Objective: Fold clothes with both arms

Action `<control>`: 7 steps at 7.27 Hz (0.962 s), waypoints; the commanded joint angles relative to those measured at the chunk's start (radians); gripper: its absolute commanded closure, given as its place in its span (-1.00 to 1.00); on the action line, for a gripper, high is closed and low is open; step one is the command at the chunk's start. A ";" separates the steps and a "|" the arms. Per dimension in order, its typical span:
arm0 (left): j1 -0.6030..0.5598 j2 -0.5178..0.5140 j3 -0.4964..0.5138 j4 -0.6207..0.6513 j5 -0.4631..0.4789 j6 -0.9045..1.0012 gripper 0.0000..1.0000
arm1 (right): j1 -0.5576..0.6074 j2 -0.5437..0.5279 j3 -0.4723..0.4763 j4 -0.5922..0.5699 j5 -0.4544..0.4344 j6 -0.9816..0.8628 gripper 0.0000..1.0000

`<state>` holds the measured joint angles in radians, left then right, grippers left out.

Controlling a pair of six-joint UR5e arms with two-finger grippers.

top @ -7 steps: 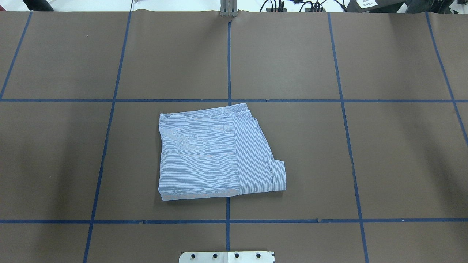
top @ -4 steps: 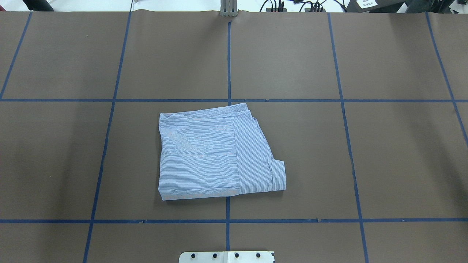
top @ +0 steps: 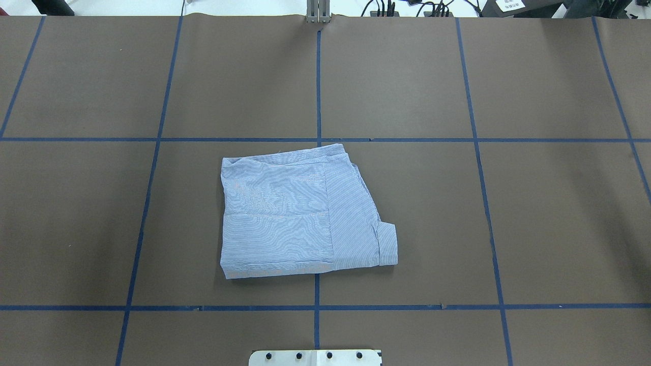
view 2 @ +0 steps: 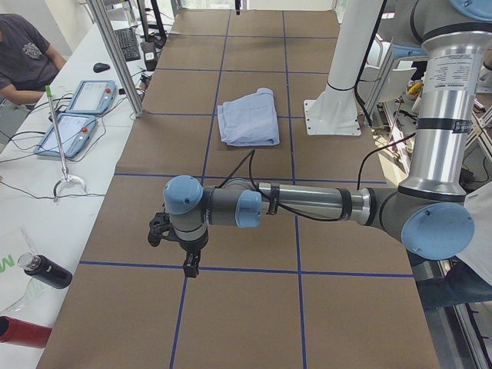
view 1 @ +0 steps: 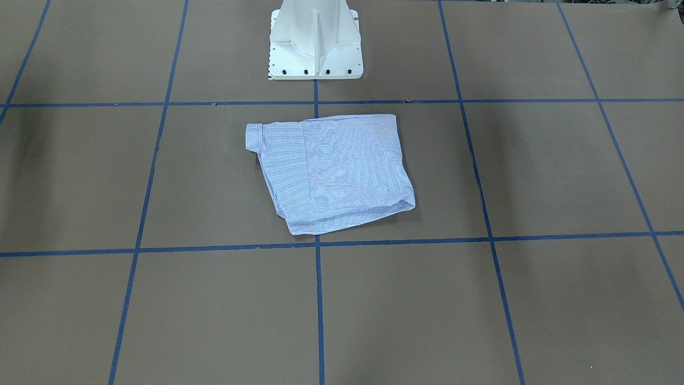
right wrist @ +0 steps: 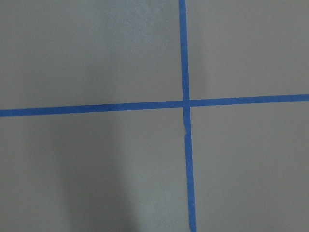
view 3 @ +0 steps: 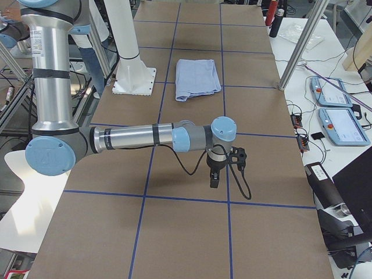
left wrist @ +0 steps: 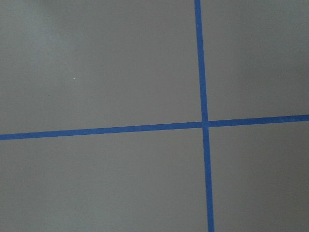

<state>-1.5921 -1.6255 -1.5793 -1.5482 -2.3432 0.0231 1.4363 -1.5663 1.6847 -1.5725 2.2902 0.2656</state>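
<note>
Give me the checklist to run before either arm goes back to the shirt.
1. Shirt folded and lying flat on the table: ok.
2. Edges tidy: not ok, a cuff juts out at the corner toward the robot's right.
3. Left gripper clear of the shirt: ok, over bare table.
4. Right gripper clear of the shirt: ok, over bare table.
5. Both open: ok, both wide open.
6. Person clear of the table: ok, seated at the side bench.

One folded shirt (top: 300, 213), one white pedestal (view 1: 315, 43). Two arms: the left arm (view 2: 307, 204), the right arm (view 3: 133, 138). Two touchscreen pendants (view 3: 324, 90) (view 3: 344, 126).
</note>
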 commanded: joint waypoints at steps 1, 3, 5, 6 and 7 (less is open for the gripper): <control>0.009 0.013 -0.011 -0.007 -0.015 -0.035 -1.00 | 0.001 0.000 0.001 0.000 0.012 0.046 -1.00; 0.020 0.012 -0.011 -0.007 -0.011 -0.035 -1.00 | 0.001 -0.011 -0.017 0.000 0.009 0.041 -1.00; 0.021 0.012 -0.011 -0.007 -0.008 -0.035 -1.00 | 0.016 -0.018 -0.028 0.000 0.009 0.030 -1.00; 0.020 0.012 -0.013 -0.007 0.005 -0.034 -1.00 | 0.067 -0.023 -0.037 -0.001 0.015 0.009 -1.00; 0.021 0.010 -0.014 -0.006 0.025 -0.034 -1.00 | 0.102 -0.023 -0.058 -0.010 0.015 -0.081 -1.00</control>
<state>-1.5717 -1.6140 -1.5923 -1.5552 -2.3383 -0.0113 1.4915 -1.5867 1.6471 -1.5751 2.3035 0.2634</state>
